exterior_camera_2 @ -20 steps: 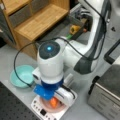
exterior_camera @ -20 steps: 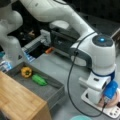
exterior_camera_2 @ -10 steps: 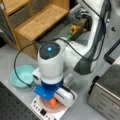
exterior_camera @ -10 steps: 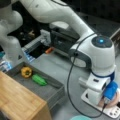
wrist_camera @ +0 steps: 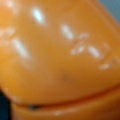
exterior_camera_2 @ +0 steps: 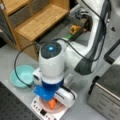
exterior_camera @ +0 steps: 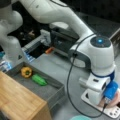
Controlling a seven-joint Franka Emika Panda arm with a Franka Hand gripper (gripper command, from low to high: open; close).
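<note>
A small orange object [exterior_camera_2: 52, 103] sits directly under the gripper [exterior_camera_2: 53, 102], on a round pinkish plate [exterior_camera_2: 58, 109] that rests on a flat white scale with a row of dark buttons [exterior_camera_2: 42, 112]. In the wrist view a glossy orange surface [wrist_camera: 60, 55] fills almost everything, so the camera is right on top of it. The gripper is low over the plate, its fingers hidden behind the white hand and the blue block on the wrist; whether it is clamped on the orange object or loose about it I cannot tell.

In a front view, toward that view's left of the gripper, a shallow teal bowl [exterior_camera_2: 22, 75] lies on the grey table [exterior_camera_2: 15, 55], just beside the scale. On the opposite side stands a boxy metal appliance [exterior_camera_2: 107, 97]. Beyond the arm rises a light wooden shelf unit [exterior_camera_2: 37, 22].

In a front view, well apart from the gripper toward that view's left, a grey tray [exterior_camera: 53, 91] holds a yellow pepper [exterior_camera: 26, 72] and a green vegetable [exterior_camera: 39, 79] side by side, close but not clearly touching. A wooden top [exterior_camera: 17, 100] lies just below the tray in that view.
</note>
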